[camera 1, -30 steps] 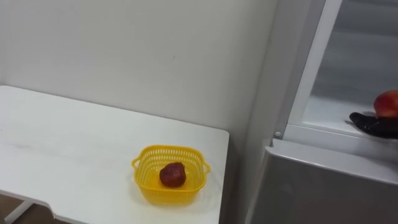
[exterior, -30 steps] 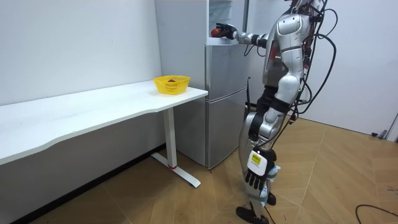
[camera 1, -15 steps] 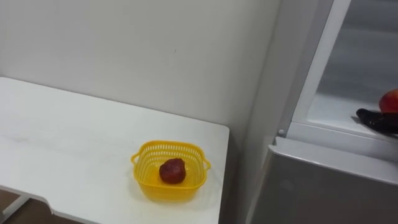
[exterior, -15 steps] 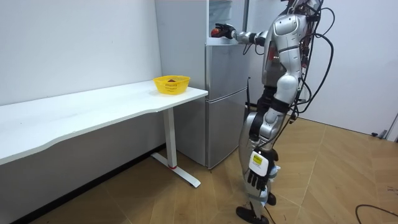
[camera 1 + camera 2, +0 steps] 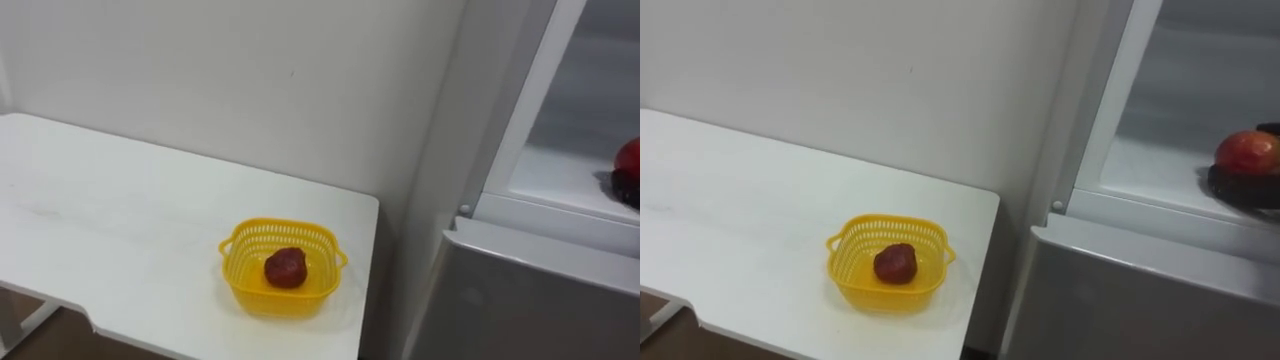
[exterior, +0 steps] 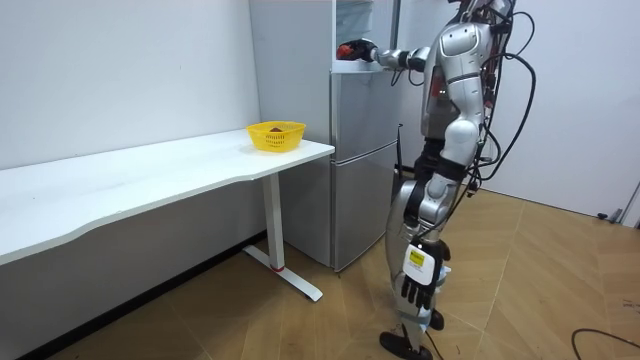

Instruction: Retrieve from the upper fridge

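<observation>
Stands on the wooden floor [image 6: 520, 260] close before a grey fridge [image 6: 360, 170], at the centre of the room view, just beside the end of a long white table [image 6: 150, 175].

In the lower middle of the eye views, near the table edge closest to the fridge: a yellow basket [image 5: 890, 265] with lattice walls, holding one dark red fruit [image 5: 896, 262] on its bottom. Behind both, a plain white wall [image 5: 840, 70]. Down the right side of the frame, the fridge's closed lower door [image 5: 1120, 290], and above it the open upper compartment [image 5: 1160, 165] with its pale shelf.

At the far right edge, over that shelf: a red apple [image 5: 1247, 152], cradled from below by the dark right hand [image 5: 1243, 188]. Fingers curled up around the fruit, so grasping the apple at the opening of the upper compartment, well apart from the basket.

Low by the leg in the room view: the left hand [image 6: 419, 288], hanging with loose fingers and holding nothing, well below the fridge shelf.
</observation>
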